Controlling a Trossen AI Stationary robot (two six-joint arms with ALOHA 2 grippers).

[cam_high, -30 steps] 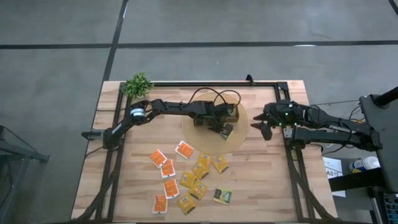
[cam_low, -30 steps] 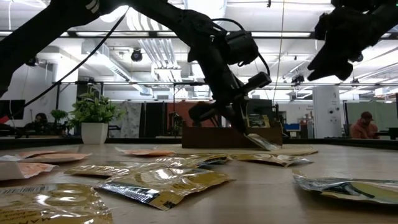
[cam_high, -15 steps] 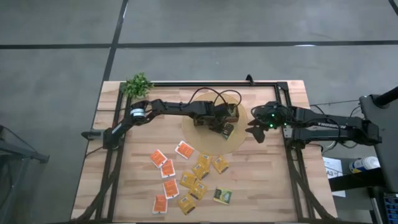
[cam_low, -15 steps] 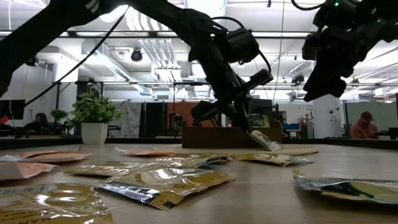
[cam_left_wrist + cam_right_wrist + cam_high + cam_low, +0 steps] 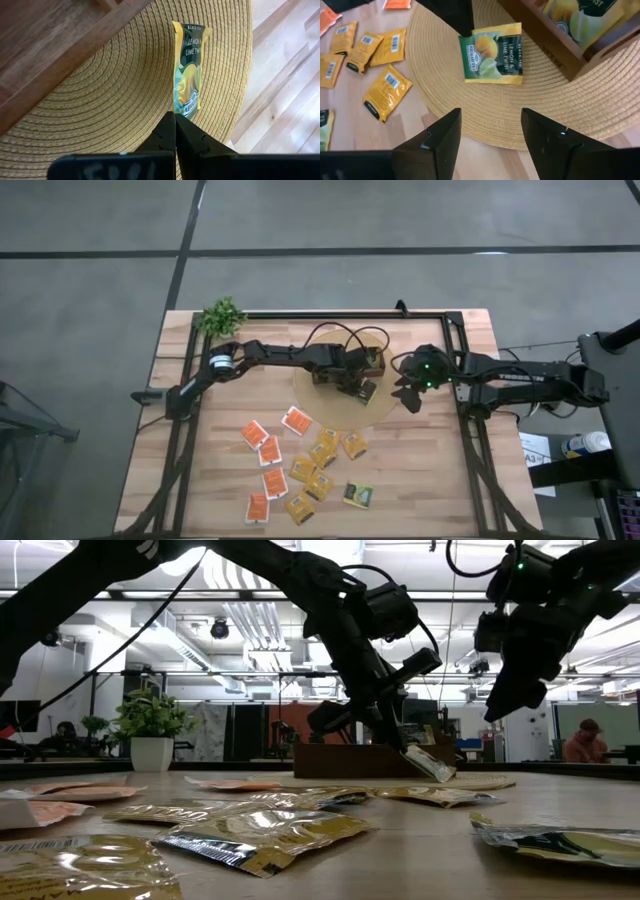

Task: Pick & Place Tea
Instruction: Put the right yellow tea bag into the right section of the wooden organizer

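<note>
We saw the green tea sachet (image 5: 493, 52) over the woven mat (image 5: 485, 107) beside the wooden box (image 5: 555, 37), its edge pinched by the left end effector (image 5: 175, 120). The right end effector (image 5: 490, 132) hovered nearby, fingers spread, grasping nothing.

Grey concrete floor (image 5: 90, 300) crossed by dark lines surrounds the wooden desk (image 5: 430, 470). Beyond it stretches an open hall with bright ceiling lights (image 5: 250, 625), white pillars (image 5: 522, 720), and a seated person (image 5: 583, 743) far off.
</note>
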